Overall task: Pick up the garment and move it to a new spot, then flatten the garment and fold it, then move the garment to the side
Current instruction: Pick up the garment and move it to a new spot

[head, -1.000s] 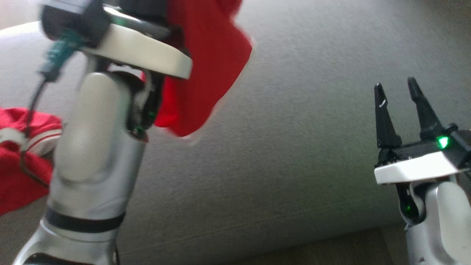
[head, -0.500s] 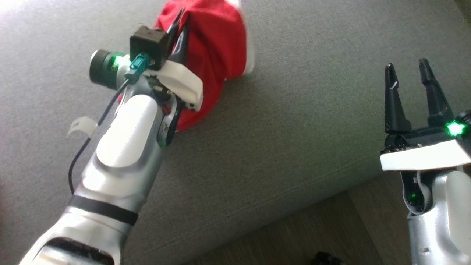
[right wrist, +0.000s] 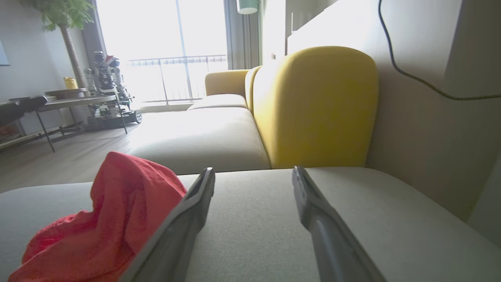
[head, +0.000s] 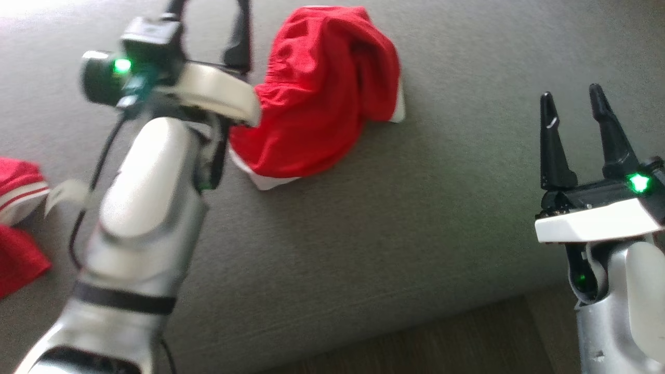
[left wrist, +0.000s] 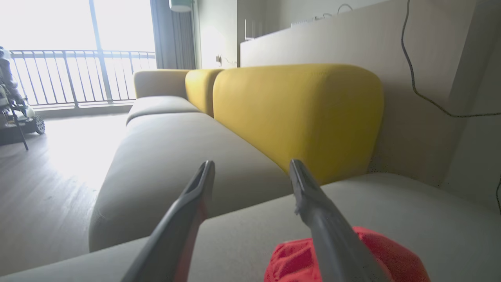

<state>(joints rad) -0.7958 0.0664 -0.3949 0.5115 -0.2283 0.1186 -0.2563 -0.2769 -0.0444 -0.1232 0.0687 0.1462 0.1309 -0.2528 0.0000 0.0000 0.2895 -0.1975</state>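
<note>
Left gripper (left wrist: pixel 250 163) has let go; garment (head: pixel 322 93) lies crumpled on sofa (head: pixel 441 208)

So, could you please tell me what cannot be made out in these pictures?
Head view: the red garment is crumpled, so its type is unclear; the left arm hides its left edge.
Head view: the left gripper has its fingertips cut off by the top edge.
Head view: the second red cloth is cut off by the left edge.

A grey sofa (head: pixel 415 208) with a yellow back cushion (right wrist: pixel 313 105) stands on wooden floor (left wrist: pixel 39 188).
</note>
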